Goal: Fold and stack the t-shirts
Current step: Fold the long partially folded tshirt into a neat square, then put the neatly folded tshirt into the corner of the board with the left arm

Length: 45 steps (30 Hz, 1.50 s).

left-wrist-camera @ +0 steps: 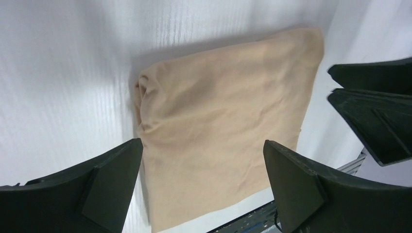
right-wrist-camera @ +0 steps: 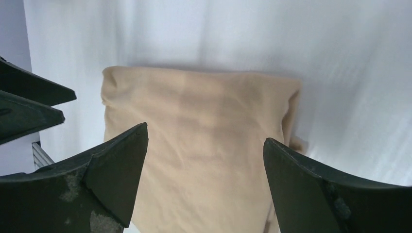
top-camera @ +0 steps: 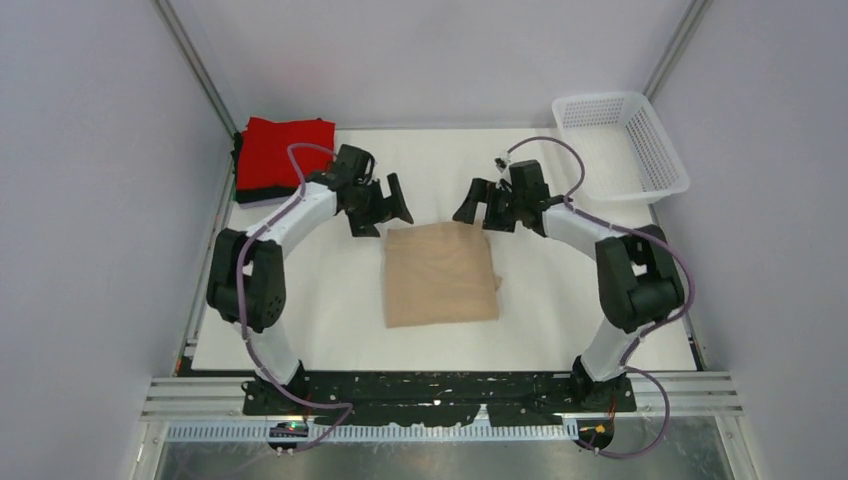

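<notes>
A beige t-shirt point(top-camera: 441, 273) lies folded into a rectangle in the middle of the white table; it also fills the left wrist view point(left-wrist-camera: 218, 131) and the right wrist view point(right-wrist-camera: 204, 141). A red t-shirt point(top-camera: 283, 152) lies folded on top of a dark one point(top-camera: 262, 193) at the back left corner. My left gripper point(top-camera: 388, 207) hovers open just behind the beige shirt's far left corner, nothing between its fingers. My right gripper point(top-camera: 478, 207) hovers open behind the far right corner, also holding nothing. Both stand above the cloth, apart from it.
A white mesh basket point(top-camera: 622, 145) stands at the back right. Grey walls close the table point(top-camera: 330, 320) on left, right and back. The metal rail with the arm bases point(top-camera: 440, 395) runs along the near edge.
</notes>
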Available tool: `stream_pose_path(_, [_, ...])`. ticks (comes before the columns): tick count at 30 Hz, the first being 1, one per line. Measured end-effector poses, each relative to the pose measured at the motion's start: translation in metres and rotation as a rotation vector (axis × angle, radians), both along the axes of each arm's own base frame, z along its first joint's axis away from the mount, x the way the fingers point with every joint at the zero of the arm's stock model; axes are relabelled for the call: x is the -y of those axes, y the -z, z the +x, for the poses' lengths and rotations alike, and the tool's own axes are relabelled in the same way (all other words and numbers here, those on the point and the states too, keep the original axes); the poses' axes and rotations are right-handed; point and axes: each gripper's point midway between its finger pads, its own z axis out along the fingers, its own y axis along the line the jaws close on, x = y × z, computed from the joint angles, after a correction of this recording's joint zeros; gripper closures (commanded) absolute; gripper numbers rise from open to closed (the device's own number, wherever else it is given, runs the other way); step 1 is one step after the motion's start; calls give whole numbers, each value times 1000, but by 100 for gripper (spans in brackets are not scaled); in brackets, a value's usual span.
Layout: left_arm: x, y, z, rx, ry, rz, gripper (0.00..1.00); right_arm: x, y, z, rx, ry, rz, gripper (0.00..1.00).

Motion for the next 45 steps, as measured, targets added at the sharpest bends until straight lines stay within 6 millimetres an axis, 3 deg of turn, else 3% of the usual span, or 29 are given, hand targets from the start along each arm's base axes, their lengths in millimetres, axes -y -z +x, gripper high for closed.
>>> stream_pose_path(3, [-13, -29, -9, 82, -26, 20, 0, 20, -42, -8, 114, 63, -38, 5])
stream_pose_path(5, [-25, -41, -26, 121, -44, 32, 1, 37, -76, -16, 218, 124, -46, 5])
stream_pose_path(7, [-32, -40, -40, 127, -52, 43, 0, 56, -102, -27, 304, 196, -45, 5])
stream_pose_path(9, [-40, -27, -56, 102, -57, 63, 0, 77, -115, -41, 359, 278, -44, 5])
stream_pose_path(12, [-46, 2, -73, 36, -52, 87, 1, 115, -106, -63, 373, 435, -57, 4])
stream_pose_path(14, [-46, 20, -81, -7, -46, 101, 2, 138, -88, -80, 355, 539, -74, 5])
stream_pose_path(17, [-42, 38, -83, -42, -35, 117, 6, 156, -69, -105, 349, 611, -85, 5])
stream_pose_path(22, [-27, 62, -82, -87, -5, 132, 20, 167, -96, -119, 470, 664, -43, 5])
stream_pose_path(26, [-6, 62, -71, -78, 17, 124, 35, 176, -115, -125, 546, 700, -37, 5])
stream_pose_path(30, [15, 66, -65, -76, 39, 142, 49, 185, -118, -129, 566, 734, -57, 5])
stream_pose_path(32, [26, 68, -61, -79, 52, 159, 67, 187, -116, -131, 561, 742, -71, 5])
stream_pose_path(34, [36, 70, -56, -85, 56, 174, 96, 189, -113, -132, 555, 745, -84, 5])
stream_pose_path(35, [41, 72, -54, -89, 56, 185, 100, 190, -112, -132, 552, 747, -92, 4])
stream_pose_path(40, [46, 70, -46, -89, 69, 288, 100, 195, -108, -133, 547, 763, -120, 5])
stream_pose_path(45, [30, 58, -29, -21, 54, 485, 100, 199, -106, -133, 549, 773, -142, 5])
